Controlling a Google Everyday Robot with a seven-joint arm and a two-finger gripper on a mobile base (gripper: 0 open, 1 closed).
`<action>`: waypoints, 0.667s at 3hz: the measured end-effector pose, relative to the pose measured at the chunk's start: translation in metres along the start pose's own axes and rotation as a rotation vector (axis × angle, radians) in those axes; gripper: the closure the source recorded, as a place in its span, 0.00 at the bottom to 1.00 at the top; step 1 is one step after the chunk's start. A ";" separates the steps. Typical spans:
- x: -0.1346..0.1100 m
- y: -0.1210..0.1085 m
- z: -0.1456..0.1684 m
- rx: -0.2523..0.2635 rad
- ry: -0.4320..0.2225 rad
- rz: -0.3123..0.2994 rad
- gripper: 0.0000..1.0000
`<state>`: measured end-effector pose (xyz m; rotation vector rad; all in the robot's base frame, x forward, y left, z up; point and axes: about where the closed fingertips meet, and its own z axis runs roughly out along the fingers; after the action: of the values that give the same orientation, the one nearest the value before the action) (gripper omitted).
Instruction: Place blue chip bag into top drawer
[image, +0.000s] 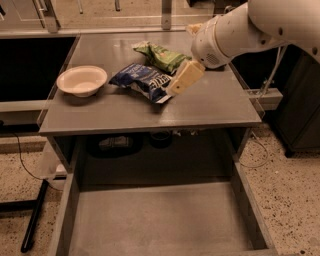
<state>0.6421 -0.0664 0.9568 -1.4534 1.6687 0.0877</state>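
The blue chip bag (141, 80), crinkled dark blue foil with white lettering, lies on the grey tabletop (210, 107) near its middle. My gripper (180, 80) hangs from the white arm well above the tabletop, at the bag's right end, over its white tip. The top drawer (155, 220) stands pulled out below the table's front edge, its flat grey bottom bare.
A green chip bag (161, 56) lies behind the blue one. A white bowl (82, 80) sits at the table's left. Dark objects lie on the shelf under the tabletop (115, 145). A dark cabinet (300, 100) stands at the right.
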 end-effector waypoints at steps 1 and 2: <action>-0.002 -0.012 0.026 -0.026 -0.080 0.096 0.00; -0.008 -0.011 0.050 -0.119 -0.129 0.196 0.00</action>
<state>0.6785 -0.0350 0.9370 -1.3376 1.7190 0.3869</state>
